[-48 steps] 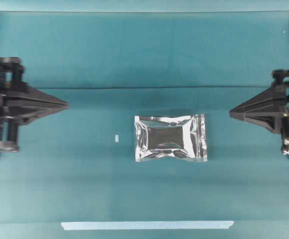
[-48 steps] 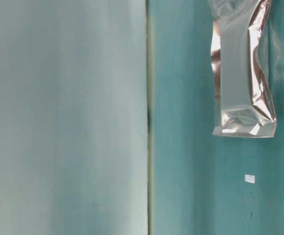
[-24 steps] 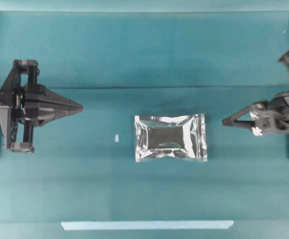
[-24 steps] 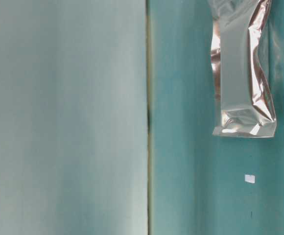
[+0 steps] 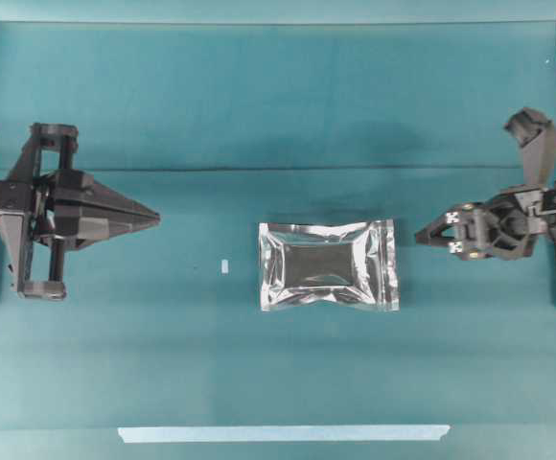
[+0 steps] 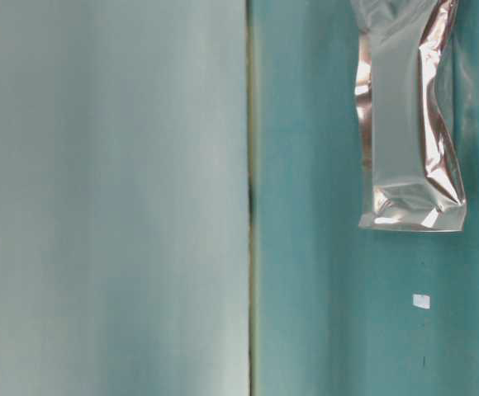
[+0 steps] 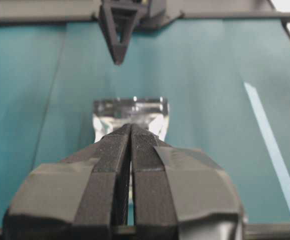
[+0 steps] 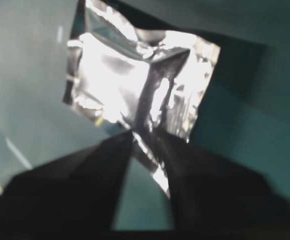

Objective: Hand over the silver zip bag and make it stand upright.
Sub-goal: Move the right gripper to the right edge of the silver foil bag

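The silver zip bag (image 5: 328,265) lies flat on the teal cloth at the table's middle, its sealed strip on the right. It also shows in the table-level view as a crinkled pouch (image 6: 409,124). My left gripper (image 5: 156,219) hovers well to the left of the bag and points at it, shut with nothing between its fingers (image 7: 130,126); the bag (image 7: 131,112) sits beyond the tips. My right gripper (image 5: 418,236) hangs just right of the bag's sealed edge. In the right wrist view it is open (image 8: 144,137), tips close over the near edge of the bag (image 8: 130,80), holding nothing.
A long pale tape strip (image 5: 283,433) runs along the front of the cloth, seen also in the left wrist view (image 7: 272,150). A tiny white scrap (image 5: 224,265) lies left of the bag. A seam in the cloth (image 5: 278,170) crosses behind the bag.
My right arm has swung in from the right edge toward the bag, turned its wrist, and its jaws have parted. My left gripper advanced slightly toward the bag and stays shut.
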You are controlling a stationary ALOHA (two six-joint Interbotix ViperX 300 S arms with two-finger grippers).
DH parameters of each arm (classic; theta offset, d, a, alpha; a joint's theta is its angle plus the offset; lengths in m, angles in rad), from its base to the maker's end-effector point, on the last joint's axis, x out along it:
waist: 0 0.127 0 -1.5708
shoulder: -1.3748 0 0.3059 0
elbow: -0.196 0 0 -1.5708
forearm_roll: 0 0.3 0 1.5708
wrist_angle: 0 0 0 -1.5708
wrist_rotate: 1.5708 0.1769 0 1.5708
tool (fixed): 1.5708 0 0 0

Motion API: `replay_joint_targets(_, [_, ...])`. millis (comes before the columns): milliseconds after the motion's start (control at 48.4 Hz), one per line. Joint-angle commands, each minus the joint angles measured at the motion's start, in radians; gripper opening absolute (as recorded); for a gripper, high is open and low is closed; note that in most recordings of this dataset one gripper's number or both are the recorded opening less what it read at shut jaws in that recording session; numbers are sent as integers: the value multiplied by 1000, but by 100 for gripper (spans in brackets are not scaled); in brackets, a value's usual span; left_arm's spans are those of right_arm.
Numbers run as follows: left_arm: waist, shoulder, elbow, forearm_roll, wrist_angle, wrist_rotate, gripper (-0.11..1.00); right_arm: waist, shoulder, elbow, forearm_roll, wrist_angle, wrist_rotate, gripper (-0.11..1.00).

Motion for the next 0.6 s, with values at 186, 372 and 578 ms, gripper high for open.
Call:
replay_joint_targets(186, [-3,-2,-31,3,58,-2,-1,2,92,-32,23,-9,38,93])
replay_joint_targets(372, [-3,0,-31,3,61,-2,-1,35,126,0,29,-123,115,92])
replay_joint_targets(578, [3,0,-31,3,69,-2,-1,127,293,2,29,-281,227,92])
